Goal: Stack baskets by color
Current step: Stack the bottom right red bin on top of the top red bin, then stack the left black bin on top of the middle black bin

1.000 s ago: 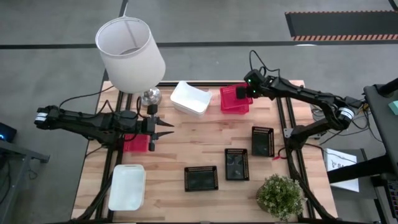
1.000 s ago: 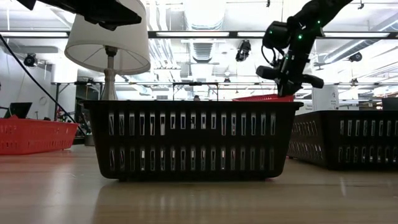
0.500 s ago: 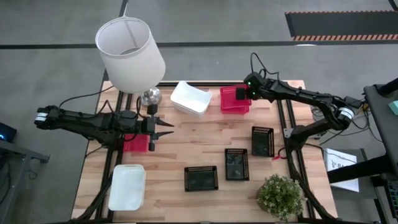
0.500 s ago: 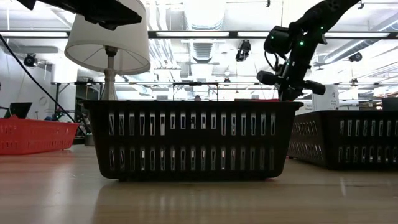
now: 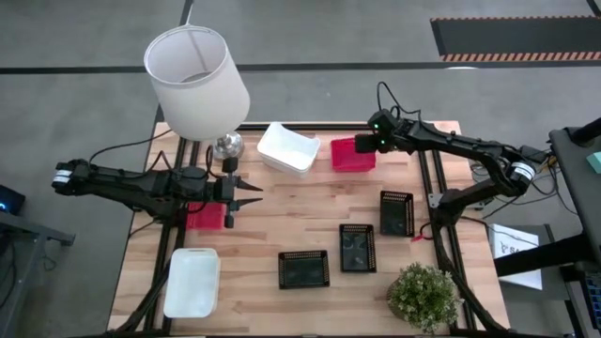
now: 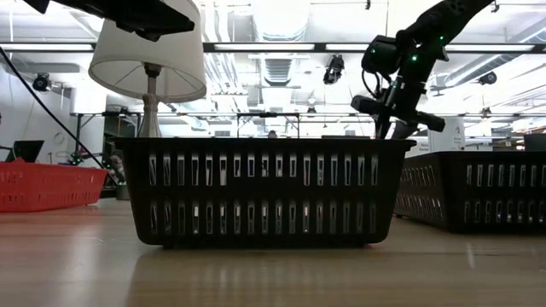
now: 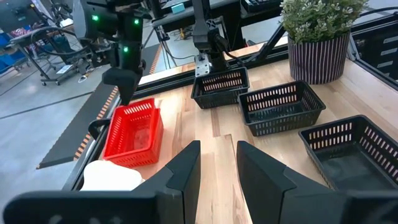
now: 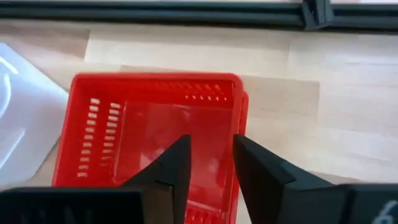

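Observation:
Two red baskets [image 5: 349, 156] sit nested one inside the other at the table's far side, right of middle. My right gripper [image 8: 211, 165] stands open over their end nearest its arm, slanting down. A third red basket [image 5: 200, 217] lies under my left arm. My left gripper [image 5: 252, 194] hovers open left of centre, holding nothing. Three black baskets [image 5: 303, 268] [image 5: 358, 247] [image 5: 396, 212] stand singly on the near right part of the table. White baskets [image 5: 287, 147] rest tilted beside the red pair, and another white basket [image 5: 192, 282] lies at the near left. My right gripper has its fingers [image 8: 171, 165] over the upper red basket's end wall nearest the arm. The fingers themselves hide that wall, so I cannot tell whether they touch it. The basket [image 8: 149, 130] lies flat inside the lower one.
A lamp with a white shade [image 5: 195, 80] stands at the far left. A potted plant [image 5: 423, 296] stands at the near right corner. Bare wood lies in the table's middle, between my two grippers.
My right gripper has opened and let go of the upper red basket. The basket was held tilted, with one end raised above the other red basket. It has now dropped flat into that basket.

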### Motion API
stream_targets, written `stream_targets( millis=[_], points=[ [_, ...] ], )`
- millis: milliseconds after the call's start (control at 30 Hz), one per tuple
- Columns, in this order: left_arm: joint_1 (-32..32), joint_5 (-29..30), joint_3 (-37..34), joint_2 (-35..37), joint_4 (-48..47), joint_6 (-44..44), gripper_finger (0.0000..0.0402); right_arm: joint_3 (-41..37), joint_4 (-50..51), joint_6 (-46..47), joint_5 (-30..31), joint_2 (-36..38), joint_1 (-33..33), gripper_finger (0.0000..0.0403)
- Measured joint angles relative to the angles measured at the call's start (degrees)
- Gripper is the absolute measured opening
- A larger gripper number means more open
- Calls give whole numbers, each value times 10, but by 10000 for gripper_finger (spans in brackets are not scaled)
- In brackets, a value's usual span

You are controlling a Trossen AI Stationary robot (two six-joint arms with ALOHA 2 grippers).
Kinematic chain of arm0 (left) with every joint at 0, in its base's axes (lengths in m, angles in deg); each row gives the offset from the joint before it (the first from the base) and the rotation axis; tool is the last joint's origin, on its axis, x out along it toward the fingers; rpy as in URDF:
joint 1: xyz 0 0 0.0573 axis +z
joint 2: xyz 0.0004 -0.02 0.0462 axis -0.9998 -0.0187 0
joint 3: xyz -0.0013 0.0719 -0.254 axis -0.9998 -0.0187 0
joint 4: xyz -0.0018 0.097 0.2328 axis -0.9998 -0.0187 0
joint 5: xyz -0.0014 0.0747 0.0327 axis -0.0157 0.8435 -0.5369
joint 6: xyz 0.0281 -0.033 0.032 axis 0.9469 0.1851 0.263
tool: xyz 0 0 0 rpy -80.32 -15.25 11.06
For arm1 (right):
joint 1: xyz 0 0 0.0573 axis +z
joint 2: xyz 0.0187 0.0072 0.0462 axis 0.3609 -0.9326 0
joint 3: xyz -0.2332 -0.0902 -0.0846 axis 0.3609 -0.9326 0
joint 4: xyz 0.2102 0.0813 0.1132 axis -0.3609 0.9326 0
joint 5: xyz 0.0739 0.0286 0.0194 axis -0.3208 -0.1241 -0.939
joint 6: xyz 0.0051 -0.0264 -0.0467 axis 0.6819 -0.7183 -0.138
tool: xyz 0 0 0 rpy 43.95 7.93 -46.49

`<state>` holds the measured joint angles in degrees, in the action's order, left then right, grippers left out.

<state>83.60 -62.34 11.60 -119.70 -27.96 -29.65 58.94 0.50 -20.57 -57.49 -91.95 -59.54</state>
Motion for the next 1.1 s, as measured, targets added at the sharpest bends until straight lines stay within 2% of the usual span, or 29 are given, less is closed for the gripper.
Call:
stream_targets(
  millis=[233, 433, 533, 667, 800, 933, 1100],
  points=[
    [0, 0, 0, 0, 0, 0, 88, 25, 36, -16, 2, 0, 0, 118],
    [0, 0, 0, 0, 0, 0, 88, 19, 36, -44, 2, 0, 0, 68],
    [0, 0, 0, 0, 0, -1, 88, 20, 30, -67, 4, 7, 21, 38],
    [0, 0, 0, -6, 0, -20, 88, 18, -19, -100, 10, 27, 88, 12],
    [0, 0, -1, -27, 11, -51, 88, 18, -72, -149, 57, 48, 179, 9],
    [0, 0, -1, -66, 25, -93, 88, 11, -94, -208, 93, 57, 272, 9],
    [-3, 0, 2, -136, 41, -157, 88, 1, -99, -225, 97, 57, 352, 9]
  ],
)
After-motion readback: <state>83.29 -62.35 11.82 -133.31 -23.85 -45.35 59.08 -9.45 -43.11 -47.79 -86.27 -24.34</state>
